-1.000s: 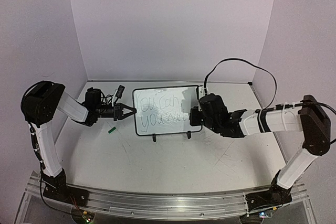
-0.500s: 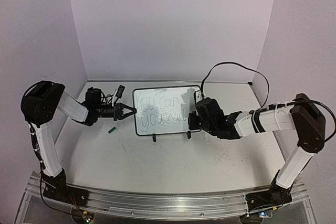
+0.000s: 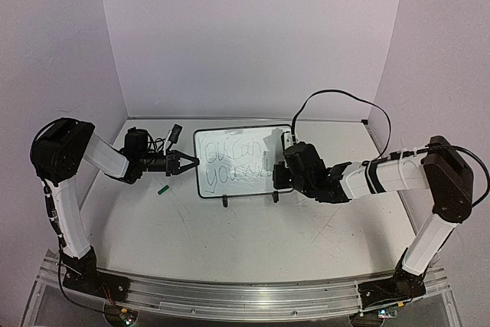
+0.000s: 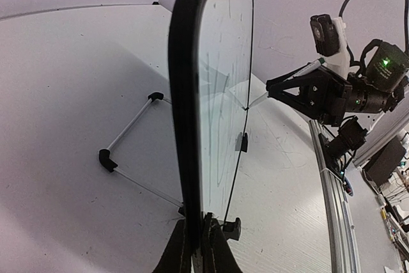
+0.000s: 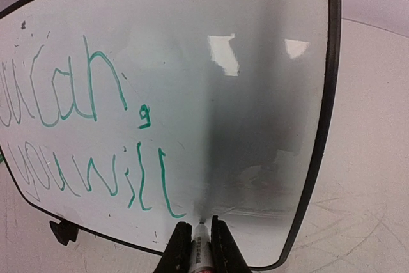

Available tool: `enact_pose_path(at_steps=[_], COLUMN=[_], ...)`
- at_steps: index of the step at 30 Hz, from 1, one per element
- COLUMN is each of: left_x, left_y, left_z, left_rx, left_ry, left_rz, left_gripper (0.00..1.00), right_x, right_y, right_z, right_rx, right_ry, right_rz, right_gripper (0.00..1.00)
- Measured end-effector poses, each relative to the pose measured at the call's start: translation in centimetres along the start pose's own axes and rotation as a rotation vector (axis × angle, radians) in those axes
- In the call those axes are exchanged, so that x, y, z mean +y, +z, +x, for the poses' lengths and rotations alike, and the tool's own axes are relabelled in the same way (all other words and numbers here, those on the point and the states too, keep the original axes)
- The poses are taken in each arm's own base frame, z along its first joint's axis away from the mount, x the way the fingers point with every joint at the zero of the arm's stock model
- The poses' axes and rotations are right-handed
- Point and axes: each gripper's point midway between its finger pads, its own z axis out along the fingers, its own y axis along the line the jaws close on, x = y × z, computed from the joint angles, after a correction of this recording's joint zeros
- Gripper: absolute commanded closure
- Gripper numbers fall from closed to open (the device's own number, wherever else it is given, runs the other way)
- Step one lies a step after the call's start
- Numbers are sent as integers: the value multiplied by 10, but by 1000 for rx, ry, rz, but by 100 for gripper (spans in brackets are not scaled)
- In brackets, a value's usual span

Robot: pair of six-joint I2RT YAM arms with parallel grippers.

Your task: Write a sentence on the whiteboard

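The whiteboard (image 3: 277, 138) stands on two small black feet at the table's middle back. The sentence (image 3: 232, 162) fills its left part; in the right wrist view it shows as green handwriting (image 5: 96, 126) in two lines. My left gripper (image 3: 193, 162) is shut on the whiteboard's left edge (image 4: 186, 126), its jaws pinching the black frame. My right gripper (image 5: 199, 233) is shut on a marker (image 5: 202, 250), whose tip touches the whiteboard (image 5: 268, 81) just right of the last stroke, near the lower right corner. The left wrist view shows the right gripper (image 4: 271, 91) from the side.
A small green marker cap (image 3: 162, 188) lies on the tabletop below the left gripper. The whiteboard's wire stand (image 4: 128, 139) reaches back behind it. White walls close the back and sides. A cable (image 3: 337, 97) loops above the right arm.
My right arm has moved left and brought the marker's tip to the whiteboard's lower right part. The left arm and the whiteboard have stayed still.
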Motion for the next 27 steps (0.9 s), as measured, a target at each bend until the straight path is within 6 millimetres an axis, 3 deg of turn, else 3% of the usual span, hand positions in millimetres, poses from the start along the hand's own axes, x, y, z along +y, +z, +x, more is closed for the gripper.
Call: enact_pose_path(at_steps=[27], left_x=[0], left_y=[0], left_z=[0], left_rx=[1], left_ry=[0], left_rz=[0], left_gripper=[100], right_x=[-1], right_y=[0], right_z=[-1], right_rx=[-4], right_ry=[12], right_rz=[7], right_gripper=[100])
